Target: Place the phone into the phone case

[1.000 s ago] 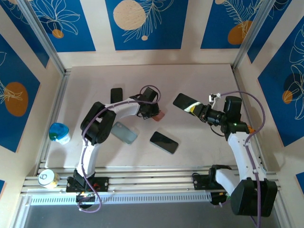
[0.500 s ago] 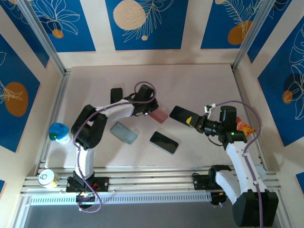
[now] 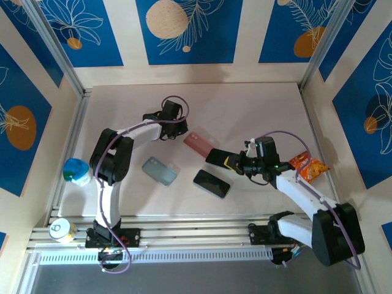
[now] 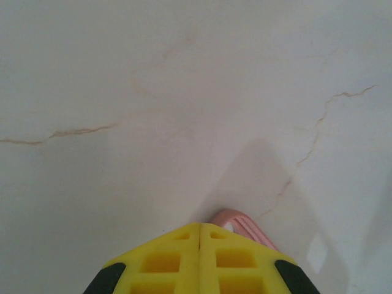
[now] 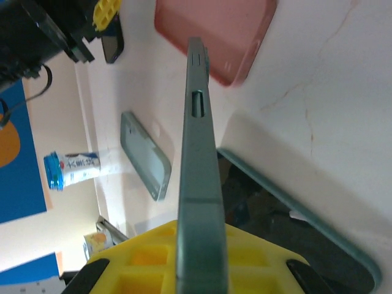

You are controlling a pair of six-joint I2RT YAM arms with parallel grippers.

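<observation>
Right tool [image 3: 236,163]: clenched on the phone [image 3: 219,157], near the middle of the bench [image 3: 257,110]; in the right wrist view its yellow pads [image 5: 150,260] press the phone's two faces at the tool [image 5: 199,245].
Phone: dark, lifted off the bench and held by its right end. It appears edge-on in the right wrist view [image 5: 199,153], side buttons facing the camera.
Pink phone case [image 3: 197,144]: lies flat on the bench just left of and a little farther than the held phone, open side up, as the right wrist view [image 5: 214,37] shows.
Phone to case: the phone's free end comes right up to the case's near-right end. Whether they touch cannot be told.
Left tool [image 3: 176,127]: clenched on nothing, with its yellow fingers meeting along a seam in the left wrist view [image 4: 200,231]. It sits left of and beyond the pink case, apart from it.
Left wrist detail: a rounded pink corner of the case [image 4: 242,223] peeks out just past the fingers, over bare bench [image 4: 184,92].
Black phone [image 3: 211,184]: flat on the bench, nearer than the held phone.
Grey case [image 3: 159,170]: flat, left of the black phone, also in the right wrist view [image 5: 146,156].
Dark slab [image 3: 150,120]: lies just left of the left tool; phone or case cannot be told.
Bottle [image 3: 76,171]: blue-capped, at the left edge of the bench.
Can [image 3: 61,229]: near-left corner, by the rails.
Snack packet [image 3: 308,166]: orange, to the right of the right arm.
</observation>
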